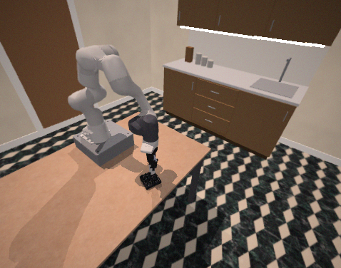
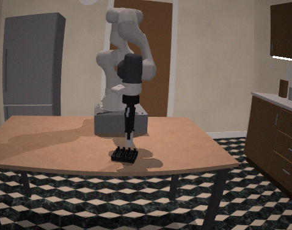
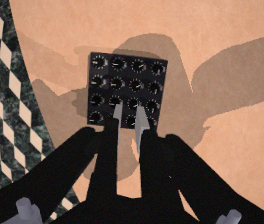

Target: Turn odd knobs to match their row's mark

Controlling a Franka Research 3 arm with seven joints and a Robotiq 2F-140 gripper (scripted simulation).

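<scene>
Top: one arm (image 1: 115, 73) (image 2: 132, 33), one claw (image 1: 153, 172) (image 2: 129, 144) (image 3: 128, 115), one table (image 1: 113, 210) (image 2: 176, 147) (image 3: 233, 140). One knob box (image 1: 150, 181) (image 2: 123, 155) (image 3: 108, 91) on the table near its edge, right under the claw. Claw opening too small to read here. Counter (image 1: 227, 76) has three grey canisters, one brown block, one sink (image 1: 274, 88), one tap (image 1: 285, 69); three drawers below.

Exterior: claw points down over the box's far part, fingers overlapping, gap not readable. Knobs stick up from the box, too small to count. One fridge (image 2: 30, 61), one door (image 2: 159, 61).

Wrist: two fingers, narrow gap, nothing held. Tips overlap the third row down in the picture, at its middle two knobs; contact, can't tell. Three rows of four knobs show, 12; the fourth row is partly behind the fingers, so no full count there. Names unreadable.
</scene>
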